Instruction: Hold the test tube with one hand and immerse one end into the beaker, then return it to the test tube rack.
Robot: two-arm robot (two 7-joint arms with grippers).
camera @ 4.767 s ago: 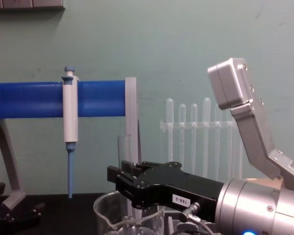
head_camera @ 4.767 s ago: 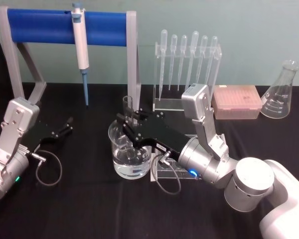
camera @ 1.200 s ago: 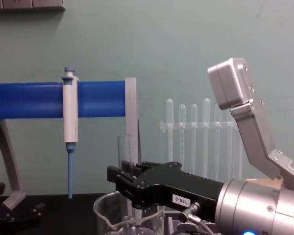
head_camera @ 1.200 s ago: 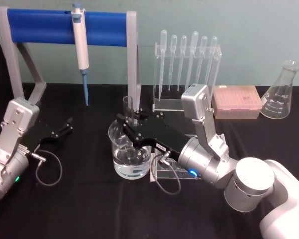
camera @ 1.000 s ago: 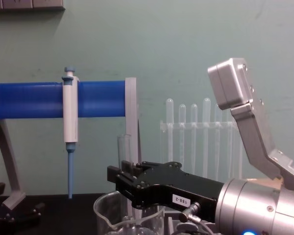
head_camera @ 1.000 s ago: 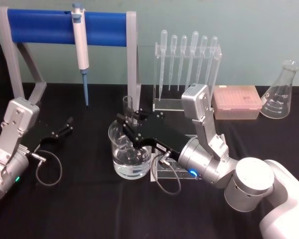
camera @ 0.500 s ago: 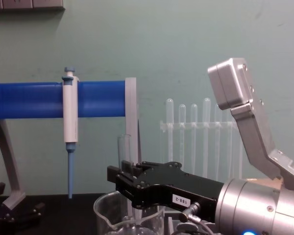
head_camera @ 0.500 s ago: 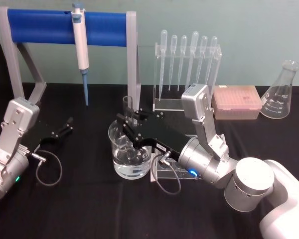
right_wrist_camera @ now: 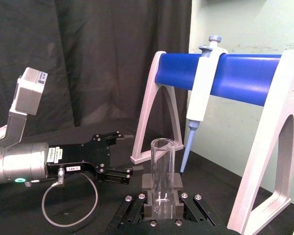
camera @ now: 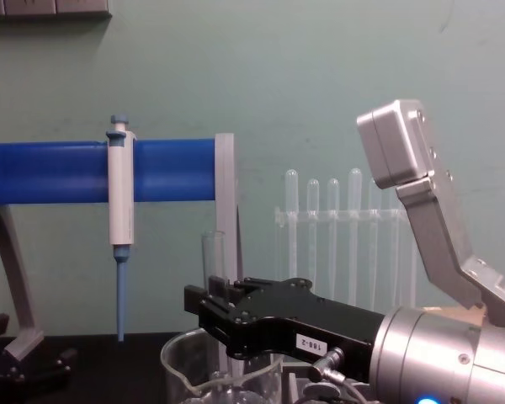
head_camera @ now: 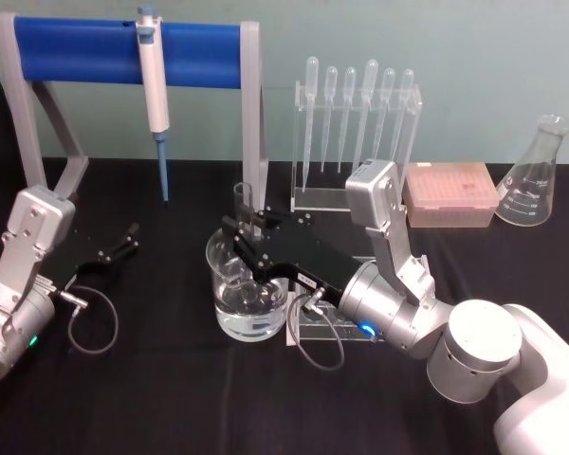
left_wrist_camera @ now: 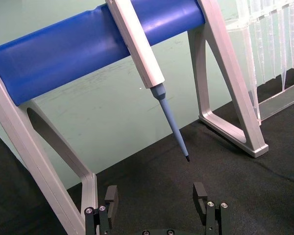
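One test tube [head_camera: 243, 202] upright within beaker [head_camera: 224, 313], right claw [head_camera: 240, 243] pinching it, left claw [head_camera: 121, 243] spread, well apart.

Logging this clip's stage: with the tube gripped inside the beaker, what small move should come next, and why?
Probably a straight lift. The right tool is shut on the upright test tube, whose lower end is down inside the beaker, so the dip looks done; rising vertically should clear the rim before any sideways travel. The left tool is parked open at left.
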